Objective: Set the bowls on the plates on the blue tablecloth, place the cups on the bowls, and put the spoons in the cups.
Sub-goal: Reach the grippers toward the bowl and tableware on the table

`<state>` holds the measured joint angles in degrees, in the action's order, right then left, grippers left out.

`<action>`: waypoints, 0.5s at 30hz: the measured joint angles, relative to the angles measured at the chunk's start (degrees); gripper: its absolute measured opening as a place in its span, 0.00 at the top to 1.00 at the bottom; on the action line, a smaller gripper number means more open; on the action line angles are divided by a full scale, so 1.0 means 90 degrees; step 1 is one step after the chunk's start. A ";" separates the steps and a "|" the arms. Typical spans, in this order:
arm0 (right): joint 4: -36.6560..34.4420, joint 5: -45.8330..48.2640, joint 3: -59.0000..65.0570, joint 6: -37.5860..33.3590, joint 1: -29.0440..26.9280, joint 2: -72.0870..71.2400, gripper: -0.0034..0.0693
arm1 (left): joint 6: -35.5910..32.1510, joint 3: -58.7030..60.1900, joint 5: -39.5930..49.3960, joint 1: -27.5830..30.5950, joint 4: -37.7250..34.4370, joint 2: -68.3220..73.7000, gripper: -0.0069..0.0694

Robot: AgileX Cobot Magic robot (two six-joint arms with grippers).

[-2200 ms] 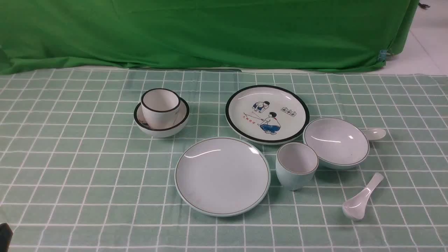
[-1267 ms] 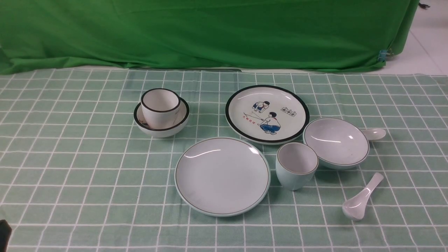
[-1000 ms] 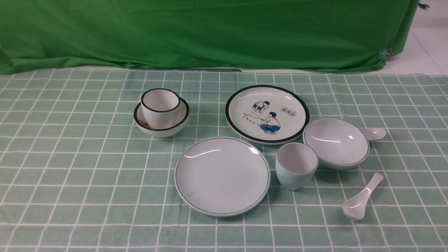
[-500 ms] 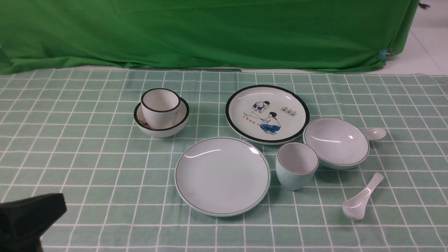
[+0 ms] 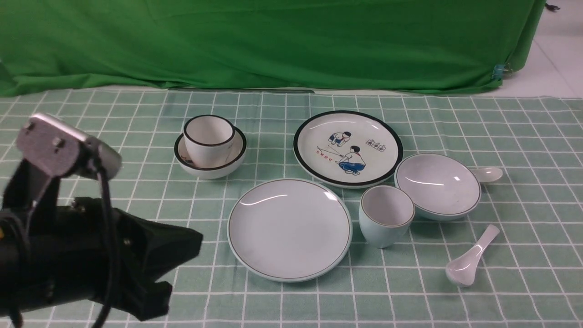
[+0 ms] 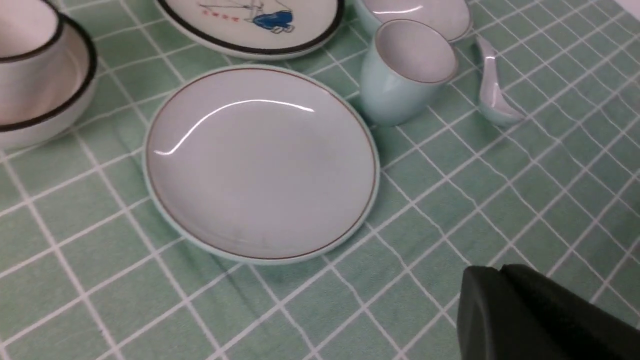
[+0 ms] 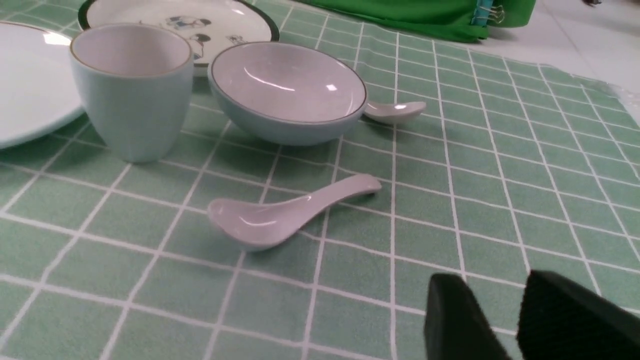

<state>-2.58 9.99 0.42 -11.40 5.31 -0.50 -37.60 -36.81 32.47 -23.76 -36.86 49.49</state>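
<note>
**Tableware on the blue tablecloth (image 5: 524, 136), each item placed from the pale blue plate**

1. Pale blue plate (image 5: 289, 229): thin dark rim line, flat on the cloth, nothing on it. This is the landmark.
2. Cartoon plate (image 5: 319, 132): white with a black rim and a picture of two children. It lies just beyond the landmark and to its right, close to it, and carries nothing.
3. Pale blue cup (image 5: 385, 216): upright with a thin brown rim, just beside the landmark's right edge.
4. Pale blue-white bowl (image 5: 437, 186): upright on the cloth, right of the landmark and past the cup.
5. Near spoon (image 5: 471, 257): glossy white, lying on the cloth well to the landmark's right, handle pointing away from the robot.
6. Far spoon (image 5: 486, 174): only one end shows past the right side of the blue-white bowl.
7. Black-rimmed cream bowl (image 5: 214, 172): beyond the landmark and to its left, set directly on the cloth.
8. Cream cup (image 5: 208, 140): black rim, standing inside the cream bowl.
9. Left gripper (image 5: 180, 269): black, over the cloth to the landmark's left and holding nothing. Its jaws are together. A silver wrist camera (image 5: 63, 146) sits on the arm behind it.
10. Right gripper (image 7: 492, 285): seen only from its own wrist, low over the cloth near the near spoon. Its jaws stand apart and hold nothing.
11. Green backdrop cloth (image 5: 273, 41): hangs at the far edge, well beyond the landmark.
</note>
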 joint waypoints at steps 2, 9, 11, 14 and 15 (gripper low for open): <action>-0.0400 -0.0565 0.0000 0.0967 0.0000 0.0000 0.62 | 0.0021 0.0000 -0.0025 -0.0223 -0.0001 0.0013 0.91; -0.0691 -0.1669 -0.0032 0.3469 0.0014 0.0030 0.64 | 0.0026 0.0000 -0.0004 -0.0287 0.0406 0.0013 0.90; -0.0698 -0.1048 -0.0362 0.3541 0.0099 0.0287 0.67 | 0.0032 0.0000 -0.0004 -0.0287 0.0413 0.0014 0.90; -0.0698 -0.0066 -0.1120 0.2983 0.0337 0.1026 0.73 | 0.0038 0.0000 -0.0059 -0.0287 0.0404 0.0020 0.90; -0.0698 0.0281 -0.1506 0.2660 0.0465 0.1469 0.74 | 0.0038 0.0000 -0.0113 -0.0287 0.0399 0.0020 0.90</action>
<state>-8.86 12.53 -13.13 12.54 9.49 12.72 -37.26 -36.81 31.45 -26.35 -33.27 49.67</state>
